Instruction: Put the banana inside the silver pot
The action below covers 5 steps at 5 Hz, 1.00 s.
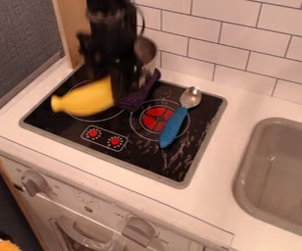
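Apparently, tool [113, 89] has banana [85, 98] pinched near RH end, over LH burner, beside silver pot [154, 60]. Prob. light toy, fairly stiff, not fragile; smooth skin may slip/swivel. Best hold: thick mid-part, mod. squeeze.

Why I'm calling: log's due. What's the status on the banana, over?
Gripper at banana, grip unclear. Banana above stove, outside pot. Purple thing by gripper, possibly in the way.

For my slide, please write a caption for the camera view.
Black gripper with a yellow banana over the stovetop, silver pot behind.
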### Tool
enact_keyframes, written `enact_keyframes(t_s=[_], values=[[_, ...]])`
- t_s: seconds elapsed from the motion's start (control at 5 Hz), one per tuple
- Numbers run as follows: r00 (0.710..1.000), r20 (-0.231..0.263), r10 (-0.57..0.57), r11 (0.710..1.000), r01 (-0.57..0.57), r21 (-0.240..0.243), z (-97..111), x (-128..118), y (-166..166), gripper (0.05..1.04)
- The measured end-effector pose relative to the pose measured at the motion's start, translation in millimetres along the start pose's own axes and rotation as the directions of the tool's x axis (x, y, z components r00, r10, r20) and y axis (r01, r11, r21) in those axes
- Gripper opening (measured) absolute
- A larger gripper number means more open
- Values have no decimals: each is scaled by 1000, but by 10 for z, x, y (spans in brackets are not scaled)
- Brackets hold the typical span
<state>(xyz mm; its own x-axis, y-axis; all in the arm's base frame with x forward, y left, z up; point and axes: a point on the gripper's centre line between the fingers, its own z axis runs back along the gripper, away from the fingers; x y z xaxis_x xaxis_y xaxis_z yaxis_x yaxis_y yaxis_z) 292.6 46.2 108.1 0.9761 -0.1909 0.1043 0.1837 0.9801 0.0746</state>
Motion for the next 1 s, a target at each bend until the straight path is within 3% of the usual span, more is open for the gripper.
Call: enact_keyframes(t_s=[0.2, 0.6, 0.8, 1.0], values=[[997, 19, 73, 997, -73, 20, 89, 375, 156, 517], [986, -29, 161, 987, -161, 27, -164, 920, 452, 517], [984, -64, 166, 985, -163, 53, -299, 1024, 539, 585], [983, -72, 170, 985, -166, 56, -298, 1010, 541, 889]])
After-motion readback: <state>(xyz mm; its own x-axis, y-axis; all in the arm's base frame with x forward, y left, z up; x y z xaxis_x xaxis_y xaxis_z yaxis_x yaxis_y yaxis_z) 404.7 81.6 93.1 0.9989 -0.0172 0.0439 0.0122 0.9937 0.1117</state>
